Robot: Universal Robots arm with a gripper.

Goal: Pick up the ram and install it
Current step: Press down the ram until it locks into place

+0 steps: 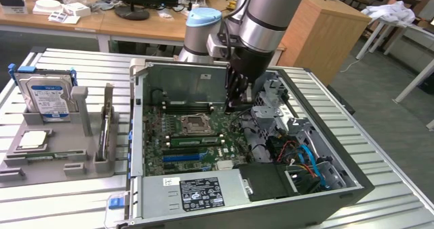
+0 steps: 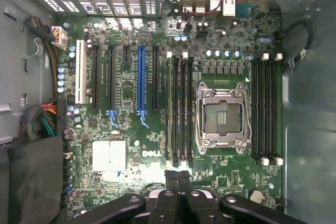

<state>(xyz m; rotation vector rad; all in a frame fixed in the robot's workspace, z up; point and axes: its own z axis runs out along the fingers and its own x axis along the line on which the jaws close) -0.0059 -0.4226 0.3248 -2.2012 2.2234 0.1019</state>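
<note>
A long green ram stick point(image 1: 193, 140) lies along a memory slot just in front of the CPU socket point(image 1: 196, 123) on the motherboard, inside the open computer case point(image 1: 342, 191). My gripper point(image 1: 237, 106) hangs inside the case above the board, toward the exterior view's right of the socket and apart from that stick. In the wrist view the two black fingers point(image 2: 172, 182) are pressed together over the ends of the black memory slots point(image 2: 181, 108), and the gripper point(image 2: 178, 174) is shut with nothing visible between them.
A grey fixture point(image 1: 58, 148) on the exterior view's left holds a blue-labelled hard drive point(image 1: 48, 94), a CPU chip point(image 1: 34, 139) and a thin board standing on edge point(image 1: 106, 125). Drive bays and cables point(image 1: 302, 158) crowd the case's right side. The power supply point(image 1: 200, 191) fills the front.
</note>
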